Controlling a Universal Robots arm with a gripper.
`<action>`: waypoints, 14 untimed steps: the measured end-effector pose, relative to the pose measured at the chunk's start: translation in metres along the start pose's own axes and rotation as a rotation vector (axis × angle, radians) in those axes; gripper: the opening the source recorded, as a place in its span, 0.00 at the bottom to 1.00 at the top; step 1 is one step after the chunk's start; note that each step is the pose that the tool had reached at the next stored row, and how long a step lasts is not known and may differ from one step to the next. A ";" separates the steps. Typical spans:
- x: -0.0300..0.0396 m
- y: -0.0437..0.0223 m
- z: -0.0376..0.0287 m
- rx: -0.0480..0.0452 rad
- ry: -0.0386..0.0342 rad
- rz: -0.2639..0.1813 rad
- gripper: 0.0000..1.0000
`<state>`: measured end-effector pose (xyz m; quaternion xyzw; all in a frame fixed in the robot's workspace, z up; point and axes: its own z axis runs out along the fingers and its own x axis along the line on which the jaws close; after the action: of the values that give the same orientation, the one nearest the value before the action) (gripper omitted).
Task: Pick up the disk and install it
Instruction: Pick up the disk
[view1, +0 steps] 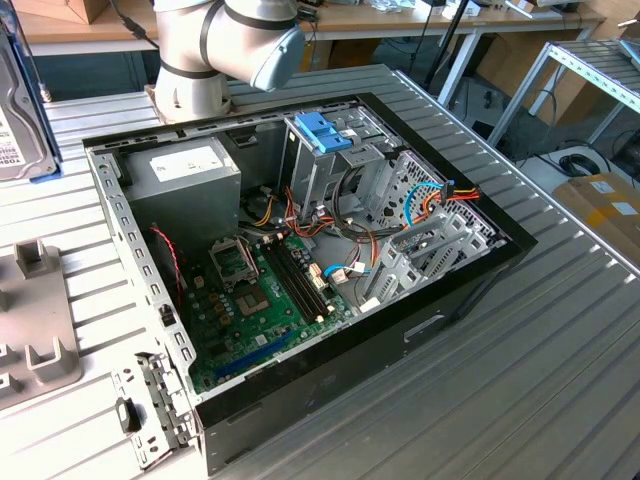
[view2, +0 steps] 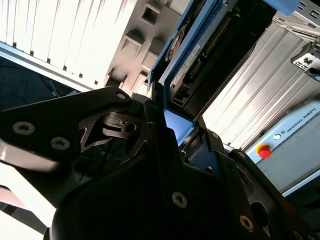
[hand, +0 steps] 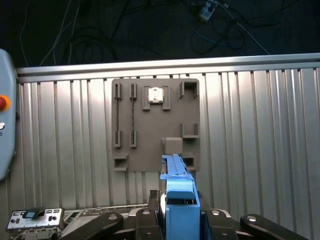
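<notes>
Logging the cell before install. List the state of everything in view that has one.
disk: clamped in the gripper, outside the case
gripper: shut on the disk
computer case: lying flat, side open
blue caddy handle: in the drive cage
grey fixture: one pocket holds a square chip

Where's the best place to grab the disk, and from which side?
Grab it by its two broad flat faces, close to one short end, coming in at that thin edge. The disk is slim and flat, so the gripper can pinch across its thickness, as it does in the first wrist view, probably leaving the far end free.
</notes>
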<state>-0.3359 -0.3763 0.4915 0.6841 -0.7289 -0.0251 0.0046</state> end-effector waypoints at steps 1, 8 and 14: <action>0.0000 -0.0004 0.0000 0.0000 0.0000 0.000 0.37; -0.0003 -0.0041 0.0003 0.0000 0.0000 0.000 0.37; -0.0004 -0.0092 0.0006 0.0000 0.0000 0.000 0.37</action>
<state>-0.3268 -0.3765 0.4906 0.6841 -0.7289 -0.0251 0.0046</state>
